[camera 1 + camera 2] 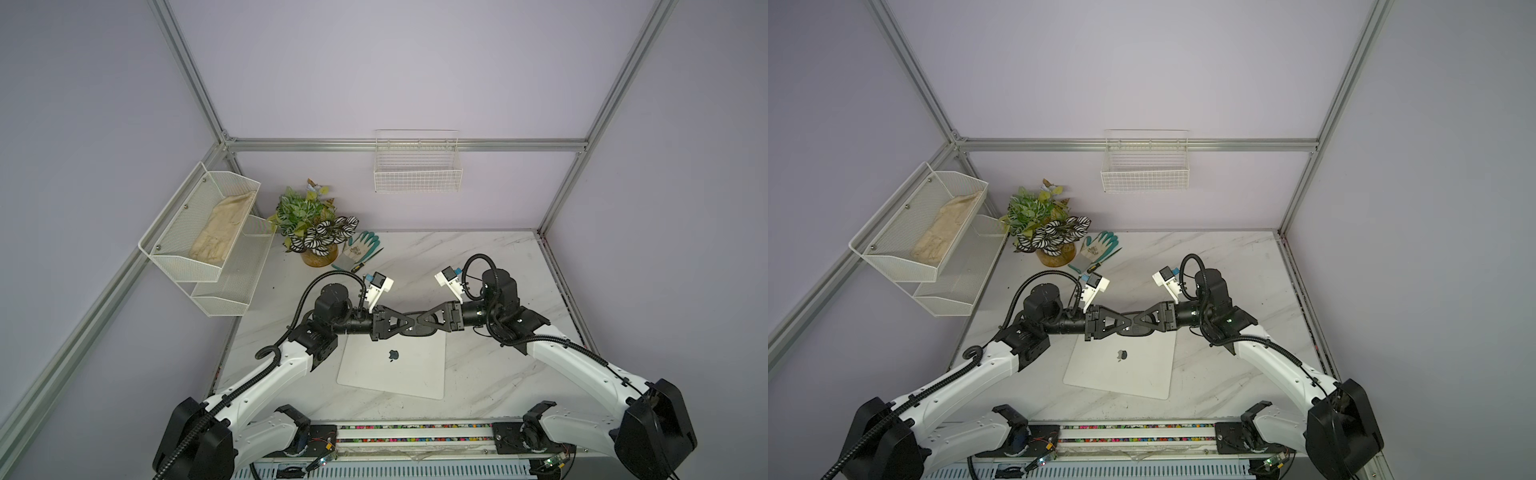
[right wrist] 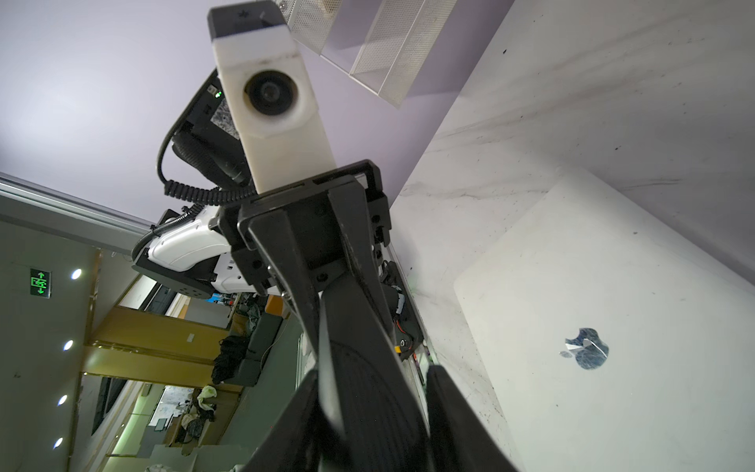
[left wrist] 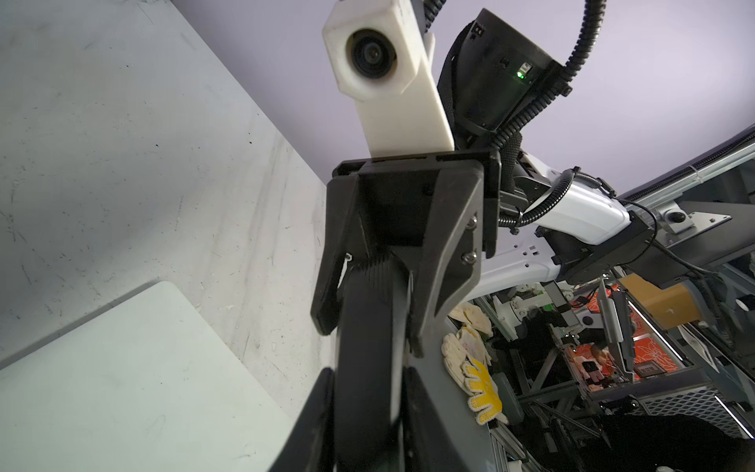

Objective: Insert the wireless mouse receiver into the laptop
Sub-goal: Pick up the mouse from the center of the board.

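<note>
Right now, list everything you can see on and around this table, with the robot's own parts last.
laptop: one, silver-white, lid shut, flat on the table's near middle
mouse: one, black, held up above the laptop's far edge, between the two grippers
wireless mouse receiver: none seen
potted plant: one, green and striped leaves, table's far left corner
glove: one, green and white, beside the plant
wire basket: one, white, back wall
mesh shelf: one, white, two tiers, left wall
cloth: one, beige, shelf's upper tier
table: one, white marble
left gripper: one, black, shut on the mouse
right gripper: one, black, jaws open around the mouse's other end
</note>
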`<control>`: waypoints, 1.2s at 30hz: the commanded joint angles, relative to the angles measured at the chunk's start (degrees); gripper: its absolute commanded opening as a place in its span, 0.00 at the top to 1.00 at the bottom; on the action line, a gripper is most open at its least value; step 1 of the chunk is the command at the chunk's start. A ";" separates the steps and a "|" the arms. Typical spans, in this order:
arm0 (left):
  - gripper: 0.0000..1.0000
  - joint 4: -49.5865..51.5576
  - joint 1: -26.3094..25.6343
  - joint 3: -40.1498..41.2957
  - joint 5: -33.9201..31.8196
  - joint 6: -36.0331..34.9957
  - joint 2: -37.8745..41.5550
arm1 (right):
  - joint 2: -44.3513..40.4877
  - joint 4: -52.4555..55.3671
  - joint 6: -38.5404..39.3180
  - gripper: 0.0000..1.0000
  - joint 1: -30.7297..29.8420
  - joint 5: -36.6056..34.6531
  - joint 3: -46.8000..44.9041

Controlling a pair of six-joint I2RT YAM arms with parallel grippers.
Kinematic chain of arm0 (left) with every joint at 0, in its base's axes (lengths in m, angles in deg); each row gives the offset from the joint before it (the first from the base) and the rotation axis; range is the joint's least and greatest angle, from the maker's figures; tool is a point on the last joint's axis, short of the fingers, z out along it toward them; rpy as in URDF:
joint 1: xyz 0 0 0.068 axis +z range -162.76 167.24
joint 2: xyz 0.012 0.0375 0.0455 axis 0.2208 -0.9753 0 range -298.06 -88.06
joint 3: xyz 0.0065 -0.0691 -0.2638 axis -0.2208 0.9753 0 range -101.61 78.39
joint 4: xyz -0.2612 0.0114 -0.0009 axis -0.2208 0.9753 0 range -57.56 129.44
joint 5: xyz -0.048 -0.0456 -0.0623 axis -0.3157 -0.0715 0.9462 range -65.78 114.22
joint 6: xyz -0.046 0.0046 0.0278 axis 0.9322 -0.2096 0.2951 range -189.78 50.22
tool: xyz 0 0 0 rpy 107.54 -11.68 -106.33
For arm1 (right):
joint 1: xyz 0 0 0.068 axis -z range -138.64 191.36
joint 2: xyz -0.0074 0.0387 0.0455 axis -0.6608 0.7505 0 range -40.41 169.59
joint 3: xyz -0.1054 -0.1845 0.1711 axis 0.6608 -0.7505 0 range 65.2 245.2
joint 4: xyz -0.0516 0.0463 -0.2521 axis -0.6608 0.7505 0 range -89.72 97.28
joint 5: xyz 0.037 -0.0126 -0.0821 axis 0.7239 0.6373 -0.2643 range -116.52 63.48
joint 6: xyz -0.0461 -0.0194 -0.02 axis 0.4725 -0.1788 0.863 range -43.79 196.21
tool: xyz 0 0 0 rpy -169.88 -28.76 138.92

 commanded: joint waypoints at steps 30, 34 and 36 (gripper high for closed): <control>0.39 -28.35 0.16 8.18 0.17 21.18 -3.24 | -3.46 -2.32 -2.85 0.91 -0.18 -0.84 -0.07; 0.40 -32.10 0.07 8.86 0.07 23.93 -3.71 | -2.77 -3.78 -3.69 0.91 -0.22 -0.85 -0.61; 0.43 -32.85 -0.01 8.80 -0.08 24.45 -3.80 | -2.58 -4.81 -4.37 0.91 -0.21 -0.80 -1.14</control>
